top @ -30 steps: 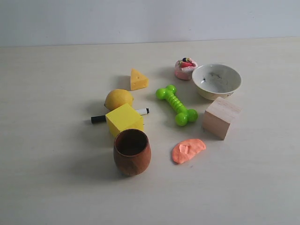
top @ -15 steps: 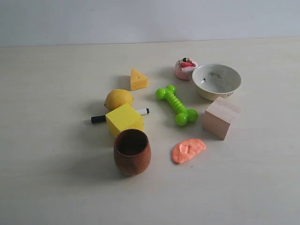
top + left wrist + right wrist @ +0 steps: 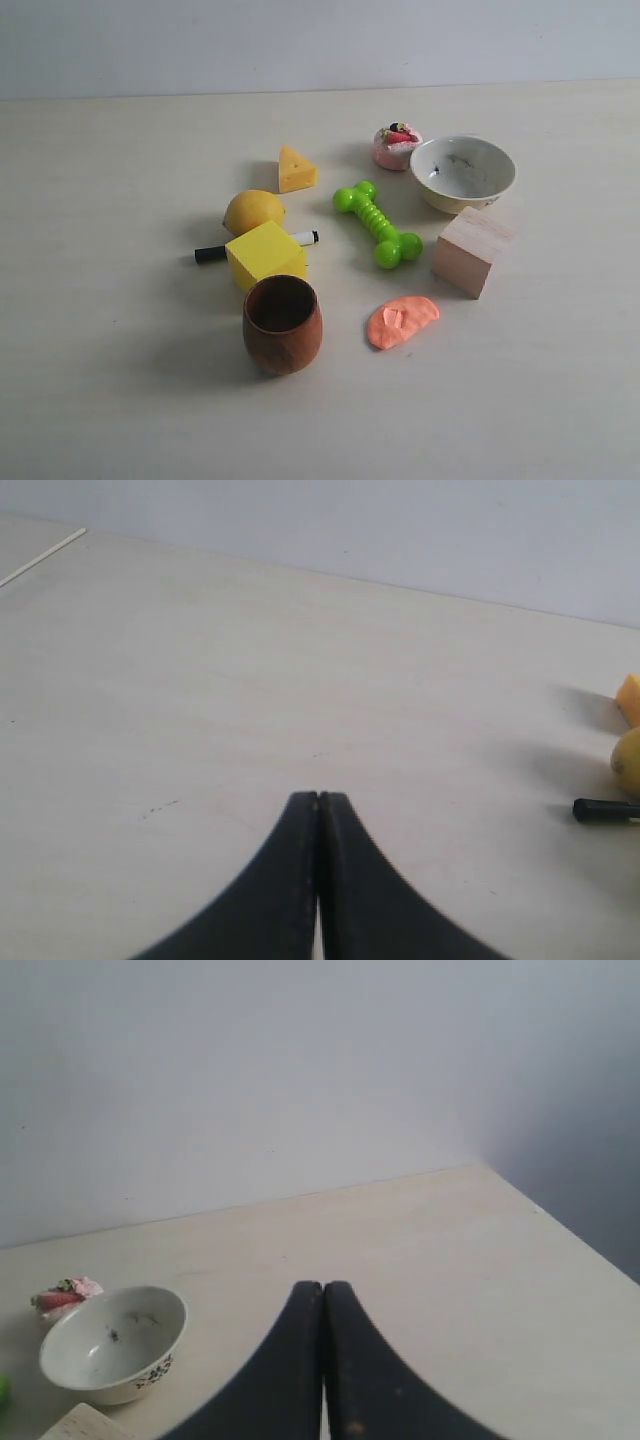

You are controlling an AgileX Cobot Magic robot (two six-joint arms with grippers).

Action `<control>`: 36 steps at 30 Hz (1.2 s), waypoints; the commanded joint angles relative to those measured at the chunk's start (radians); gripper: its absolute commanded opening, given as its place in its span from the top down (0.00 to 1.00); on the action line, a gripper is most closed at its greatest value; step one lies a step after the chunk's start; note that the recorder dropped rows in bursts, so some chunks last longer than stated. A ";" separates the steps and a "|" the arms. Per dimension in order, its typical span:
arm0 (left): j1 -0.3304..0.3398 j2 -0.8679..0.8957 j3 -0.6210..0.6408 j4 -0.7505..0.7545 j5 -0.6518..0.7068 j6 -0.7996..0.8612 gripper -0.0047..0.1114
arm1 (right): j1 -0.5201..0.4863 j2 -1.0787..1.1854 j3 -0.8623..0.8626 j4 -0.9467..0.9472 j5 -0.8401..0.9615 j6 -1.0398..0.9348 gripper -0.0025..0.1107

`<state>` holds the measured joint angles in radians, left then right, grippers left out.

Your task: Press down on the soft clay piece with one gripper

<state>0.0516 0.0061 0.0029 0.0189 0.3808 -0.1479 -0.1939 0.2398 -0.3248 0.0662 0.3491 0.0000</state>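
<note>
One lump is my business here: the soft clay piece, a flat salmon-orange half-moon lying on the worktop in front of the wooden block, apart from it, with the wooden cup off to its other side. It looks light, matte and yielding, with a shallow crease near one end, so I judge it will give under little force and may cling to my tips. There is nothing to take hold of (this wants a push, not a pinch). I would come down on the thick middle, straight from above, so it does not skid.

The left gripper and the right gripper each have their fingers pressed together to one point, holding nothing, and neither shows in the exterior view.

As for containers, the cup's dark hollow shows nothing inside. The white bowl beyond the block holds only dark specks, perhaps pattern.
</note>
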 commanded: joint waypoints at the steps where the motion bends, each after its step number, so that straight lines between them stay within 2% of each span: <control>1: -0.006 -0.006 -0.003 0.000 -0.016 -0.005 0.96 | -0.004 -0.004 0.018 0.086 -0.039 -0.090 0.98; 14: -0.006 -0.006 -0.003 0.000 -0.016 -0.005 0.96 | -0.004 -0.160 0.241 0.016 -0.071 -0.017 0.98; 36: -0.006 -0.006 -0.003 0.000 -0.016 -0.005 0.96 | -0.004 -0.240 0.325 0.033 -0.047 0.006 0.98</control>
<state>0.0516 0.0061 0.0029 0.0189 0.3808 -0.1479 -0.1939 0.0054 -0.0054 0.0996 0.3095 0.0054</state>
